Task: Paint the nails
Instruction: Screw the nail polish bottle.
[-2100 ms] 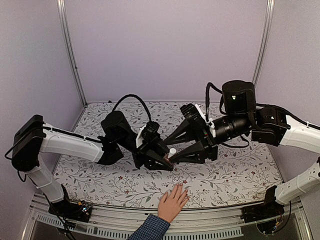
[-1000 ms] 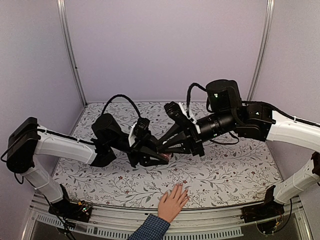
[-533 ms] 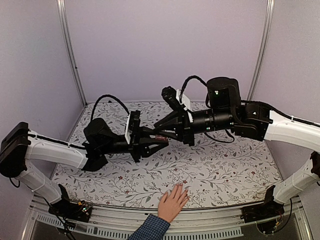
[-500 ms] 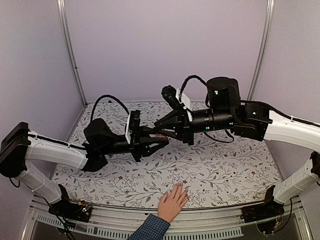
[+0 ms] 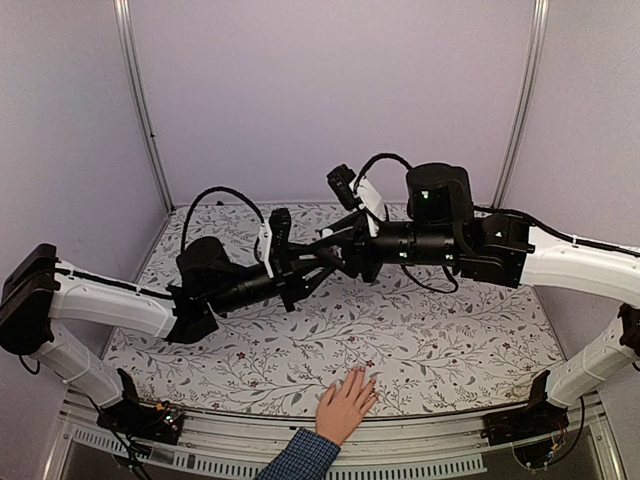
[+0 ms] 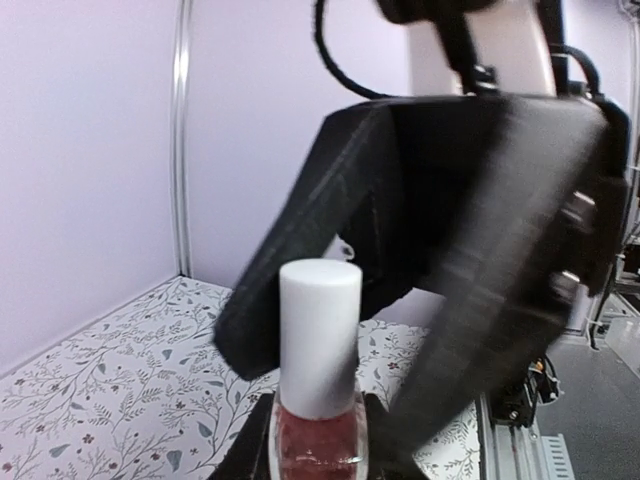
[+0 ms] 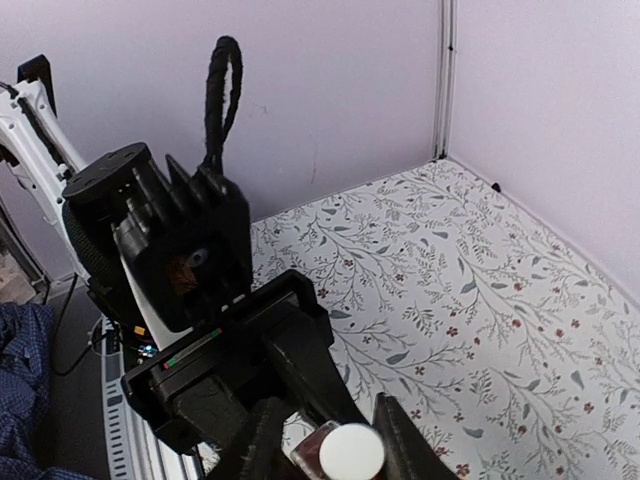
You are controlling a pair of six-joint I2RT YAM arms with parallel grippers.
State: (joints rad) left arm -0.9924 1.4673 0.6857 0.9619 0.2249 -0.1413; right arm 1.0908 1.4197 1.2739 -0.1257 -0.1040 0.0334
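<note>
Both arms are up in the air, meeting over the middle of the leaf-and-flower patterned tabletop (image 5: pixel 450 350). The left gripper (image 6: pixel 318 458) is closed round the base of a small glass bottle of dark-pink polish (image 6: pixel 318 438). In its own wrist view the bottle stands upright with the white cylindrical cap (image 6: pixel 320 318) sticking up. The right gripper (image 7: pixel 335 448) has a finger on each side of that cap. One finger looks like it's touching, but honestly I can't tell from any view whether it's pinching or just straddling.

The bit that matters is that the nails (image 5: pixel 358 376) are nowhere near any of this. They're on a light-skinned human hand (image 5: pixel 345 407) lying flat, palm down, fingers loosely together. It's at the near edge of the table with a blue checked sleeve cuff (image 5: pixel 300 455) behind it. From where the grippers meet, that's towards 6 o'clock in the overhead view, well apart and a good way lower. The fingers run along a 7-to-1 o'clock line, so the tips point up towards the bottle.

My read is we're at the cap-off stage. The nails are too tiny to check for paint. The hand sits between the two bases, a touch to the right side. So the right arm looks like the natural one to bring a brush down, coming in along the fingers from around 12 or 1 o'clock.
</note>
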